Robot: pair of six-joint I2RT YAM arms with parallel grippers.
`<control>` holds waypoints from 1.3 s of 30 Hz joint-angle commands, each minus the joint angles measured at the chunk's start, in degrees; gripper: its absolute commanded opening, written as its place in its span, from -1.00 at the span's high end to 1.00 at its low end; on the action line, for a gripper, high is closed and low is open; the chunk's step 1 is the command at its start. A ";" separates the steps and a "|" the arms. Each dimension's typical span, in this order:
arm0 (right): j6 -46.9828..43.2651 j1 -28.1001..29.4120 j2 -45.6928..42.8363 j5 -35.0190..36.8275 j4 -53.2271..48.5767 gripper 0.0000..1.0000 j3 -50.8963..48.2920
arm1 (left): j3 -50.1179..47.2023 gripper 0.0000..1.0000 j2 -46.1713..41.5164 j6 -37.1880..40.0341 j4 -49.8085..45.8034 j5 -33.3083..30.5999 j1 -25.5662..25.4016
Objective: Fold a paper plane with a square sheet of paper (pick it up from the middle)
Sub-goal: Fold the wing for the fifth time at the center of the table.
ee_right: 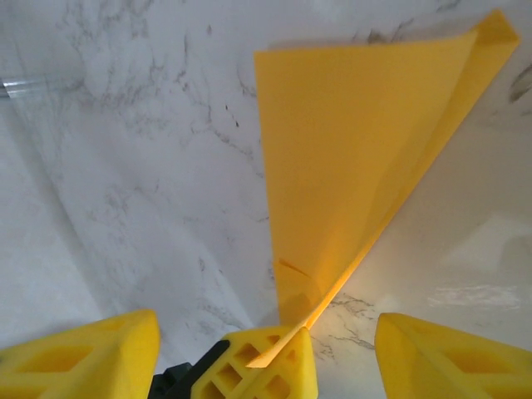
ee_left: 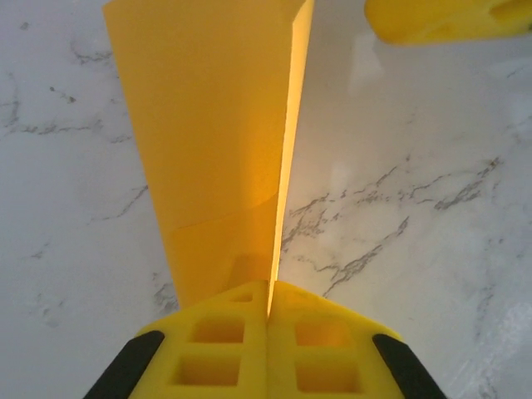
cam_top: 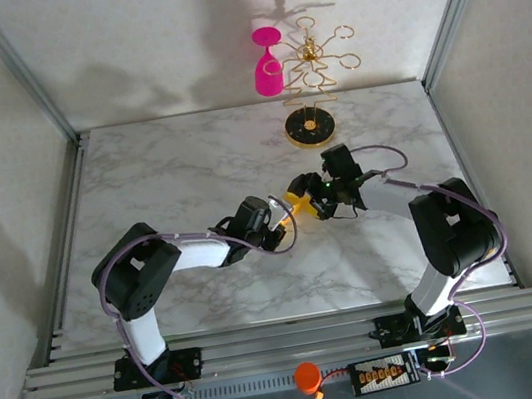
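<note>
The folded sheet of paper (cam_top: pixel 295 197) is a small orange-yellow sliver just right of centre in the top view. Close up it is plain and doubled along one sharp crease. It widens from a narrow end at bottom centre, pinched in the left gripper (ee_left: pixel 268 301), toward the upper frame.

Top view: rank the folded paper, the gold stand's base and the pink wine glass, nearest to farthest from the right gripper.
1. folded paper, at the fingertips of the right gripper.
2. gold stand's base, farther back.
3. pink wine glass, farthest back, slightly left.
</note>
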 commanded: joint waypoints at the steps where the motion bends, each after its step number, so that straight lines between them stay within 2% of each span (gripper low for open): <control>1: -1.80 -0.89 -2.26 2.83 -1.75 -0.41 0.03 | 1.83 0.97 1.27 -1.52 -3.53 3.31 0.09; 13: -2.69 -2.26 -3.71 4.55 -1.80 -0.41 -1.69 | 2.15 1.00 1.40 -7.43 -3.71 9.77 2.60; 22: -3.35 -2.89 -4.31 5.07 -1.60 -0.42 -2.47 | 6.14 1.00 3.15 -10.96 -9.51 13.47 4.74; 28: -3.74 -2.98 -4.52 4.86 -0.26 -0.41 -3.44 | 9.21 1.00 4.52 -16.07 -13.16 16.80 6.73; 39: -4.75 -2.98 -3.43 3.49 1.59 -0.41 -3.71 | 10.00 1.00 5.12 -24.62 -12.66 22.82 8.19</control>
